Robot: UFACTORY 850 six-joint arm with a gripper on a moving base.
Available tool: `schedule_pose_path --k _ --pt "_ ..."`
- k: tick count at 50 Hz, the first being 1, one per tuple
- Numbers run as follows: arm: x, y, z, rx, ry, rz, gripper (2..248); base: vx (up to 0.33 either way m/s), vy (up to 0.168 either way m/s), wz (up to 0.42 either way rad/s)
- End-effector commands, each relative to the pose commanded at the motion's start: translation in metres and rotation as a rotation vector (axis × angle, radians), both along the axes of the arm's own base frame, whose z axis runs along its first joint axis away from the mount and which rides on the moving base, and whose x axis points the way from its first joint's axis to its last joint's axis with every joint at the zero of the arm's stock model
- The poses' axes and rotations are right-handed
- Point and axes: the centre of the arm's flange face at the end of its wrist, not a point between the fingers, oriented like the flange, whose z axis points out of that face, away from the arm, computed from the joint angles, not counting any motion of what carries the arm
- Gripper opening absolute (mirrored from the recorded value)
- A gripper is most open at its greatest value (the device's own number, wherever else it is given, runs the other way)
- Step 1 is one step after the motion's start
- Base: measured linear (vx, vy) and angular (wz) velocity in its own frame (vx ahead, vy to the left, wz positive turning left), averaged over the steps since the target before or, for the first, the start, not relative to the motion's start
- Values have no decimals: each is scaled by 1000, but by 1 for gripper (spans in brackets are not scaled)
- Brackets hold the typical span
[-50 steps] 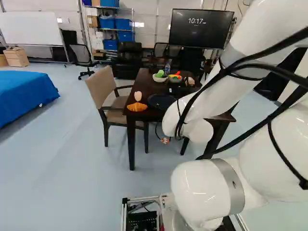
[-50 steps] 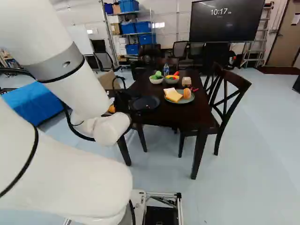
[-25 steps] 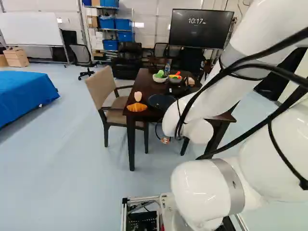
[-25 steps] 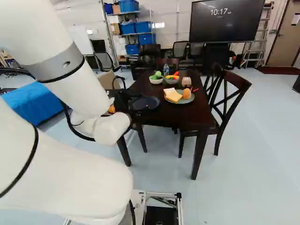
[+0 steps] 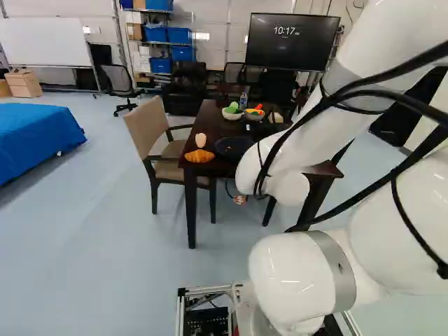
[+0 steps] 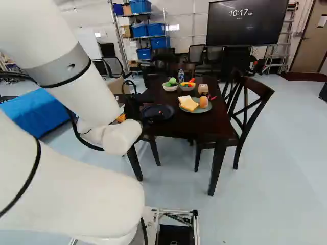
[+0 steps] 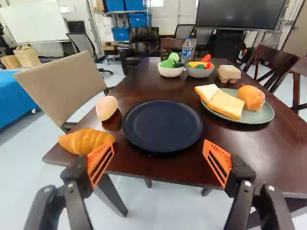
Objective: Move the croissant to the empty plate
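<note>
Table: the dark brown wooden table [image 5: 210,112] carried the landmark, a round dark blue plate [image 7: 163,125], which was bare.
Arm: the thick white jointed arm [image 5: 294,150] hid the near side of the table beyond the plate in the left base view.
Chairs: the beige upholstered chair [image 5: 148,126] stood on the plate's croissant side; the dark wooden cross-backed chair [image 6: 253,97], on the opposite side, showed in the right base and wrist views but not in the left base view.
Gripper: the black two-fingered gripper [image 6: 134,107] was mostly hidden in the base views; in the wrist view the gripper [image 7: 159,146] was released, its orange-padded fingers wide apart, holding nothing, with the plate ahead.
Bread plate: the round grey-green plate [image 7: 261,116], beside the dark blue one, bore sliced bread and a bun; the arm hid it in the left base view.
Croissant: the golden-orange ridged croissant [image 7: 85,140] lay beside the plate, at the table's near corner, plain in the left base and wrist views, only a sliver in the right base view.
Egg: the pale pink egg-shaped piece [image 7: 106,107] sat beside the plate, unseen in the right base view.
</note>
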Motion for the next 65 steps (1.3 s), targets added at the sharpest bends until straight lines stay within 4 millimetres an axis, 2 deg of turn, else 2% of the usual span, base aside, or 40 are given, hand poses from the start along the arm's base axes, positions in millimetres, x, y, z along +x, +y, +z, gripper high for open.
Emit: schedule_pose_path --k 65 --pt "36 32 33 -14 264 98 247 0 0 0"
